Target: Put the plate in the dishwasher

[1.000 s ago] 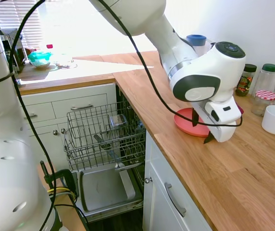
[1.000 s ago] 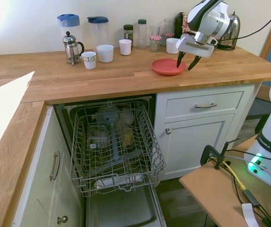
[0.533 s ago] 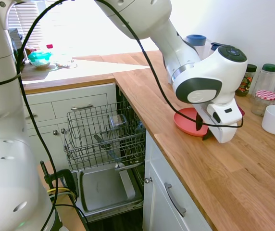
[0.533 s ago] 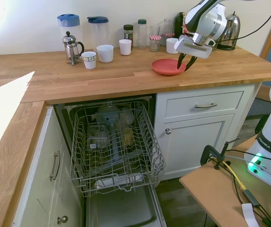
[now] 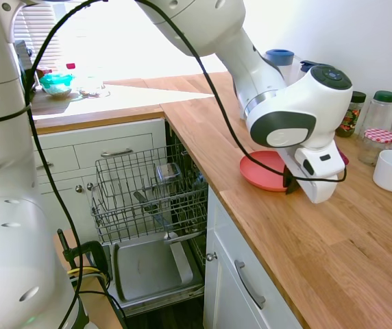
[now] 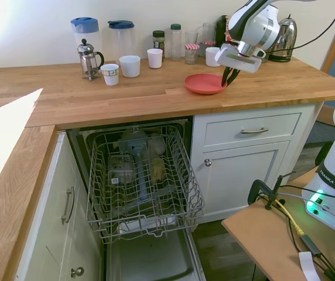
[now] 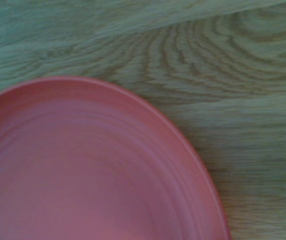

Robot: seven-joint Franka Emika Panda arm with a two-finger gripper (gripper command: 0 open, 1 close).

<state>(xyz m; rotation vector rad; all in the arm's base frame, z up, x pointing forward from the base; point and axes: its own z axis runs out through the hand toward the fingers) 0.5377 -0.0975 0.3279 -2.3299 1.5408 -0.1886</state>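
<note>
claw [image 6: 228, 75] sat at the plate [image 6: 204, 83] rim, apparently pinching it, though grip was hard to confirm. plate was on the table [image 6: 126, 93], dishwasher [image 6: 141, 175] open, rack out. lift and loading remained.

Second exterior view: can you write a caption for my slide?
Robot fingers at the edge of the pink plate on the wooden counter, dishwasher open below.

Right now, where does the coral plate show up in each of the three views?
First exterior view: the plate lies right of centre on the wooden counter, partly behind the end effector.
Second exterior view: upper right, near the counter's front edge.
Wrist view: fills the lower left.
Shared landmark: the counter's wood grain.
</note>
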